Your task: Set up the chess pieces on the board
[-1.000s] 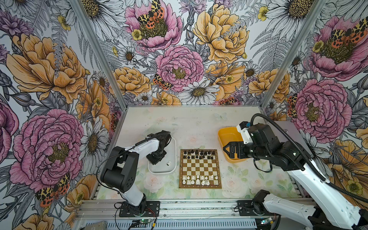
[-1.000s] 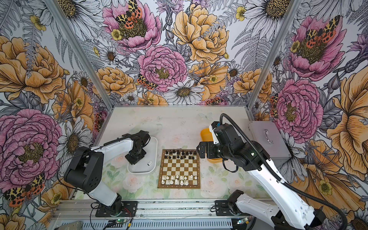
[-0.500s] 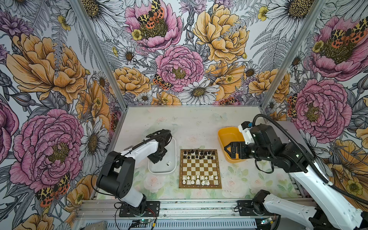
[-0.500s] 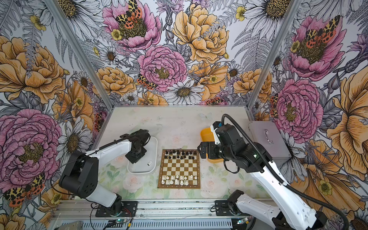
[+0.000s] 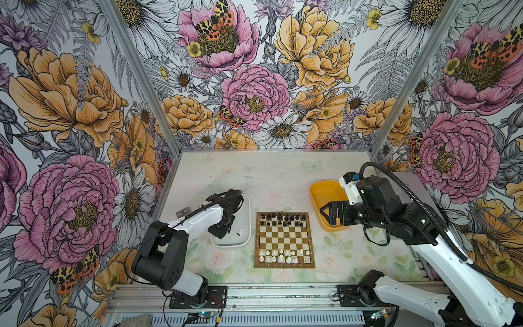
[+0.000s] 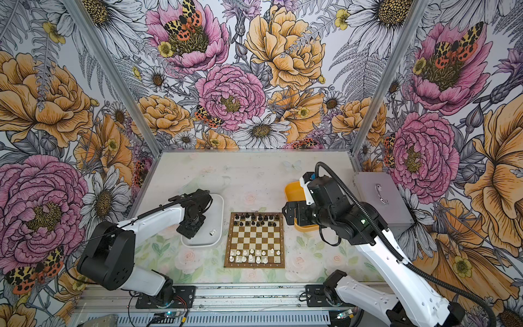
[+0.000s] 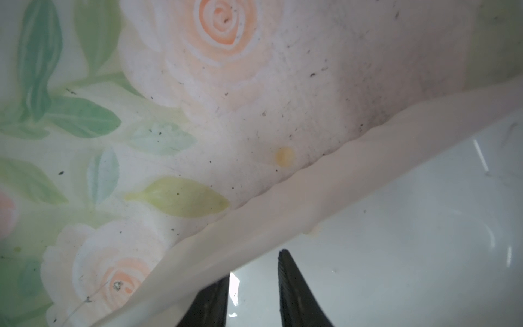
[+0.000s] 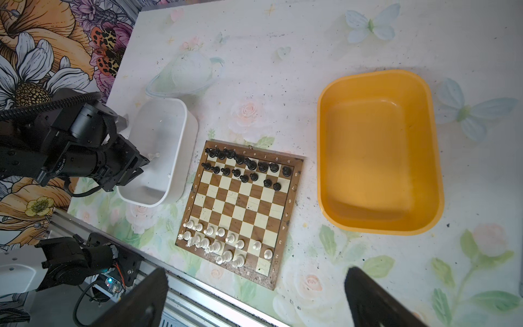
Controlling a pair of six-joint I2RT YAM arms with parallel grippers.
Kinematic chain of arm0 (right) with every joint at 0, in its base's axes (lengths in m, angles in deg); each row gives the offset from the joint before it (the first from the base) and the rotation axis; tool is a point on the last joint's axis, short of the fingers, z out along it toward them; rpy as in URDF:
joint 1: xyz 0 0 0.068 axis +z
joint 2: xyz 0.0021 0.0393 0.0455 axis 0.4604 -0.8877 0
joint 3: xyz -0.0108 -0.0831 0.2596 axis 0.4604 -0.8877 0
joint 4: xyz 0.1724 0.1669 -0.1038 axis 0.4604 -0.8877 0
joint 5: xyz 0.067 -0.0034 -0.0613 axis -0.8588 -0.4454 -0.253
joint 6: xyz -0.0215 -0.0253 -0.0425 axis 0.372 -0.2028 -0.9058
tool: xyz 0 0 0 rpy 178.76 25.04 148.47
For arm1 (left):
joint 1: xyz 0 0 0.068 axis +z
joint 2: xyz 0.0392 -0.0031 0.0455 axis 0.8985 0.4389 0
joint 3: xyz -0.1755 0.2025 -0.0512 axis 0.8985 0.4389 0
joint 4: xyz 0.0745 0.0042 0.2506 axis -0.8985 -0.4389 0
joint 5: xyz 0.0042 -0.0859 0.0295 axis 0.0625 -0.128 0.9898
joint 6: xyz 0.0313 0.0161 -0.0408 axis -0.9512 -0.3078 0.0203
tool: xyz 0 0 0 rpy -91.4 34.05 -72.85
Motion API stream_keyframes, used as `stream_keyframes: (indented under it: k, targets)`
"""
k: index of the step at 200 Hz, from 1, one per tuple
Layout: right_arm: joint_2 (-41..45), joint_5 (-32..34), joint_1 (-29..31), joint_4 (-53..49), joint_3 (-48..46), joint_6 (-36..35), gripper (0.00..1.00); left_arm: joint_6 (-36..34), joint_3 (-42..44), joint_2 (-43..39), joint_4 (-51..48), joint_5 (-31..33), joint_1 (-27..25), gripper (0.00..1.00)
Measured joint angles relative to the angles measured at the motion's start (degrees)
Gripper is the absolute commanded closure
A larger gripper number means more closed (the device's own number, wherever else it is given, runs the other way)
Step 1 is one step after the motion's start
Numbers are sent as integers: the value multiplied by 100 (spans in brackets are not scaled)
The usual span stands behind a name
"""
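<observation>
The left gripper (image 7: 254, 283) hangs in the white tray (image 5: 245, 213), toward the table's left edge, jaws slightly apart and nothing between them. One white piece (image 5: 240, 232) lies in that tray. The board (image 5: 284, 240) sits mid-table near the front edge, with black pieces (image 5: 283, 220) on its far rows and white pieces (image 5: 280, 255) on its near rows. The right gripper (image 5: 325, 214) hovers over the yellow tray (image 5: 318, 194), wide open and empty.

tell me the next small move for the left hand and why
Probably slide the left hand sideways until it hangs over the lone white piece lying in the white tray. Its jaws stand apart and empty beside the piece, and the board has a bare corner square on its white side.
</observation>
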Motion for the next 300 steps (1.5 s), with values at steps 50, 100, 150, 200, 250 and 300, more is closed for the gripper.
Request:
stream_keyframes:
  k: [50,100,150,200,250,300]
  targets:
    - [144,-26,-149,-7,-55,-98,0,450,-46,15,-13,87,94,58]
    - [219,-42,-247,-2,-125,-153,0,688,-227,363,-2,92,164,57]
    - [380,-48,-302,-7,-186,-151,0,702,-448,634,7,90,216,57]
    - [481,-44,-339,-9,-199,-127,0,702,-463,815,50,55,402,60]
    - [601,2,-363,-9,-205,-39,0,682,-463,1071,72,-70,479,70]
    - [708,48,-365,-17,-275,48,0,503,-540,1121,111,-109,525,86]
